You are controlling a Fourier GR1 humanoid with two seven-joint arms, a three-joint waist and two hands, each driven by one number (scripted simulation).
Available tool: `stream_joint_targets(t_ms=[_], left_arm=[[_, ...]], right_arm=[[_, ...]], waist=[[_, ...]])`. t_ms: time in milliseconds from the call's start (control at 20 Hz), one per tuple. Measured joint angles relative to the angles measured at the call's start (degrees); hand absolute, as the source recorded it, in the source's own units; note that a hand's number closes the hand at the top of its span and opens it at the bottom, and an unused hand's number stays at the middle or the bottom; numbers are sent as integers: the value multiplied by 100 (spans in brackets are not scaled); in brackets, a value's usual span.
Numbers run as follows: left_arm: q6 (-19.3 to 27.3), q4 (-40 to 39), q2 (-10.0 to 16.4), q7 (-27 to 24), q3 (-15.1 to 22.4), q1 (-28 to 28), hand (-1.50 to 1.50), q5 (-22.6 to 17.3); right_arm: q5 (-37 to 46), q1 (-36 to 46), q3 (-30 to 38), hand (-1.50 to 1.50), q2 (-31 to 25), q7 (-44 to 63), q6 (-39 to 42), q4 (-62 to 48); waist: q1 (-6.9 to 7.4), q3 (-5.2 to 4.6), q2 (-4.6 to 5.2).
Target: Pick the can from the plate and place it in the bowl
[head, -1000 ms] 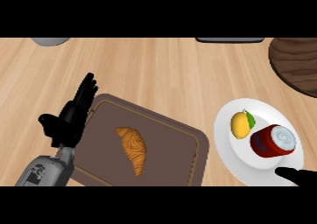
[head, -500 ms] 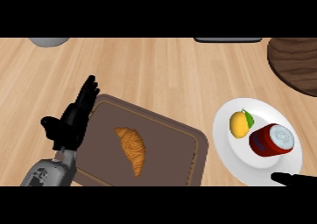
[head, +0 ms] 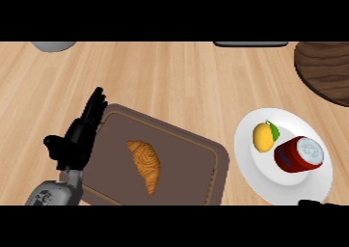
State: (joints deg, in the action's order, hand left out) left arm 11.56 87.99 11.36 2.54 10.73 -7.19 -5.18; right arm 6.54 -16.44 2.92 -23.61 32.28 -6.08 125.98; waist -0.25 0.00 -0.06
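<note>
A red can [head: 298, 155] with a silver top lies tilted on the white plate [head: 277, 185] at the right, beside a yellow fruit [head: 262, 137]. The dark wooden bowl [head: 331, 71] sits at the upper right, partly cut off by the view's edge. Of my right hand [head: 318, 202] only small black bits show at the right edge and at the lower edge, just below the plate and apart from the can. At the left edge of the brown board my left hand [head: 80, 136] rests open, fingers up, holding nothing.
A brown cutting board [head: 184, 144] with a croissant [head: 146, 164] on it lies between my left hand and the plate. A grey object [head: 53, 46] and a dark flat object [head: 250, 44] show at the far edge. Bare wooden counter lies between plate and bowl.
My right hand has slid down, so less of it shows below the plate. The can and plate have not moved; my left hand has shifted slightly down.
</note>
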Motion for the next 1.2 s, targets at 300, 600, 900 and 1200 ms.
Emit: stream_joint_targets(t_ms=[300, 600, 900, 1200], left_arm=[[-79, -7, -151, 200, -141, -193, 0, 141], [-264, -34, -267, 132, -286, -134, 0, 240], [-360, 73, -349, 282, -393, -135, 0, 358], [-381, 20, -483, 191, -400, -102, 0, 470]], right_arm=[[39, 131, 33, -150, 463, 51, 152, -109], [149, 238, 129, -150, 855, -349, 313, -625], [382, 236, 152, -150, 1182, -950, 374, -1185], [953, 403, 226, -150, 1153, -1031, 299, -1779]], waist=[[5, 2, 3], [10, 0, 3], [13, 0, 3], [19, 1, 6]])
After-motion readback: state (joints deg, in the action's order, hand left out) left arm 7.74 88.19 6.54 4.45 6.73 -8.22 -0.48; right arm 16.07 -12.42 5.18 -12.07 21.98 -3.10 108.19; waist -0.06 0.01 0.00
